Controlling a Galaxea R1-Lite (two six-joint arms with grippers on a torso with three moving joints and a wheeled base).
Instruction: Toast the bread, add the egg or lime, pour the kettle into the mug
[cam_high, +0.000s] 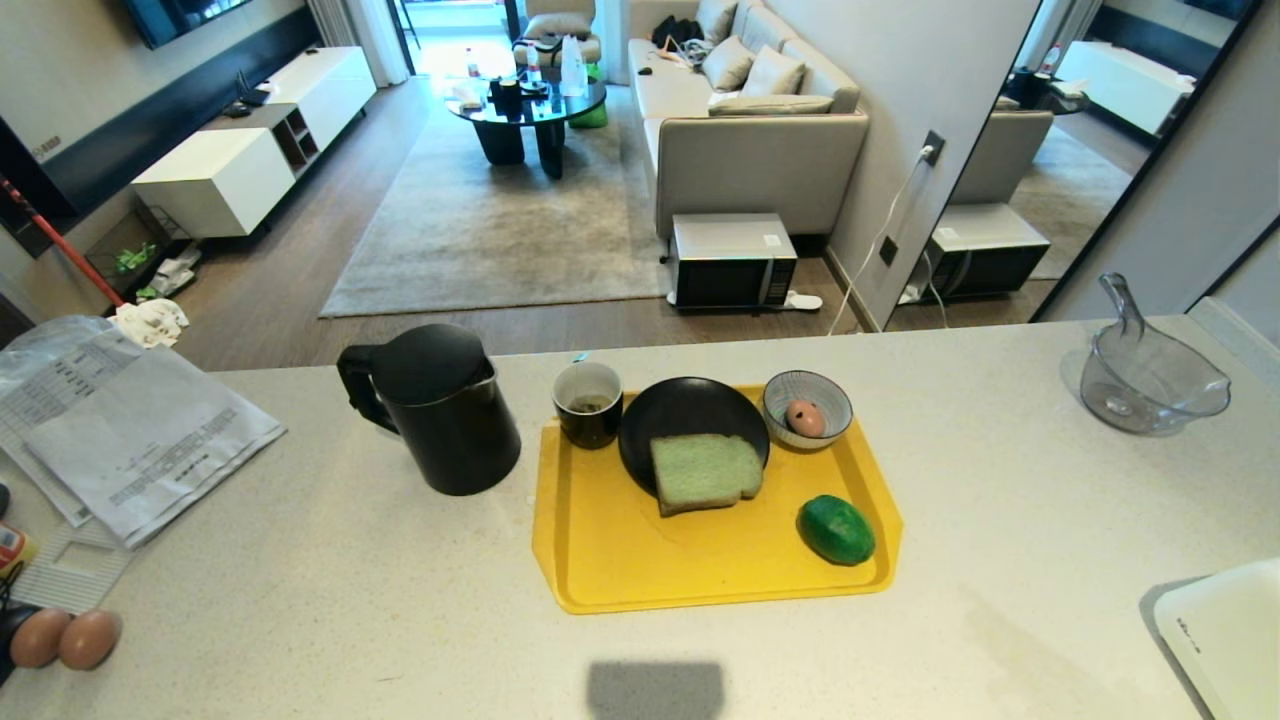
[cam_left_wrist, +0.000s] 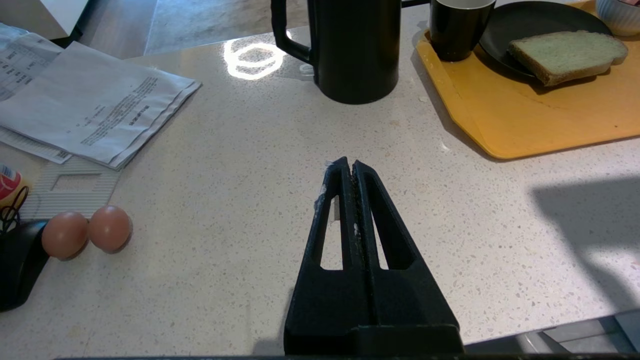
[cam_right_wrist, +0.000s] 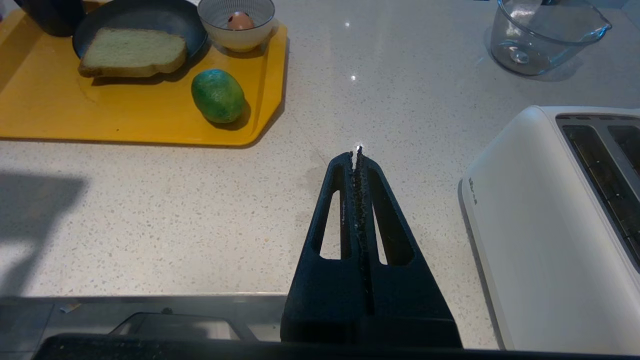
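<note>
Head view, nearest first. Left gripper (cam_left_wrist: 352, 167) and right gripper (cam_right_wrist: 357, 155): one each, jaws pressed together, empty, parked over the bare surface (cam_high: 300, 600). Toaster (cam_right_wrist: 555, 220): one, white, at the near right. Loose eggs (cam_high: 65, 638): two, near left. Yellow tray (cam_high: 600, 570): one, centre. On it:
- lime (cam_high: 836, 529), one, near right corner; glossy, rounded, likely to roll or slip; grip across its middle.
- bread (cam_high: 704, 472), one slice, overhanging the black plate (cam_high: 680, 410); light, soft, crushable; pinch gently by the crust edge.
- mug (cam_high: 589, 403), one, far left corner.
- patterned bowl (cam_high: 808, 408), one, holding one fragile egg (cam_high: 804, 417).

Kettle (cam_high: 435, 408): one, just left of the tray; probably heavy; take by its handle. Glass jug (cam_high: 1145, 380): one, far right.
</note>
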